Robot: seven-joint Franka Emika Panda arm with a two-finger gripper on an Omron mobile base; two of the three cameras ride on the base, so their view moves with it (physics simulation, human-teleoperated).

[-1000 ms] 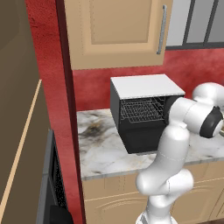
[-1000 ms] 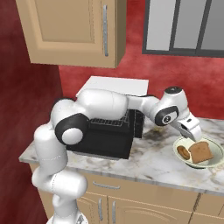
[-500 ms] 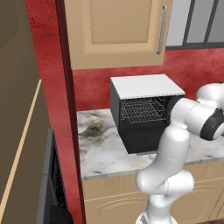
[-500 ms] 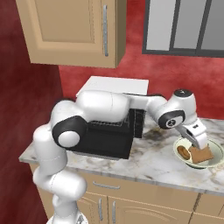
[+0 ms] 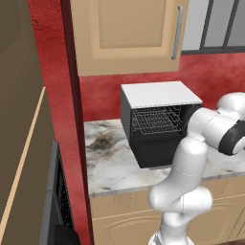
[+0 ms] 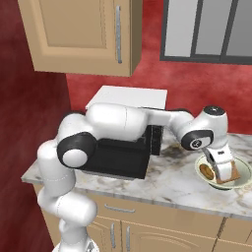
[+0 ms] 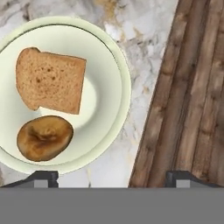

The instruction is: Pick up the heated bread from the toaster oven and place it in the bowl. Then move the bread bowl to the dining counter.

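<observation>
The white two-finger gripper point(image 6: 222, 170) hangs just over the small shallow pale cream-green bowl point(image 6: 243, 175), its jaws spread wide with nothing between them. In the hand view the two dark finger tips point(image 7: 42, 177) stand far apart at the bottom edge, one by the bowl's point(image 7: 114, 72) near rim and the other over a strip of brown wood-grain surface point(image 7: 188, 96); neither seems to touch anything, though the tips are mostly cut off.

The bowl holds two pieces: one squarish orange-brown toasted slice of bread point(image 7: 50, 79) lying flat, and one darker rounded brown bun-like piece point(image 7: 44, 138) just beside it. There is one bowl, standing on the grey-white marble countertop with brownish veining point(image 6: 167, 182).

One boxy black toaster oven with a flat white top point(image 5: 158, 123) stands on the same counter, its door down and its single wire rack point(image 5: 157, 119) bare. One tan wall cupboard point(image 5: 127, 33) hangs above it.
</observation>
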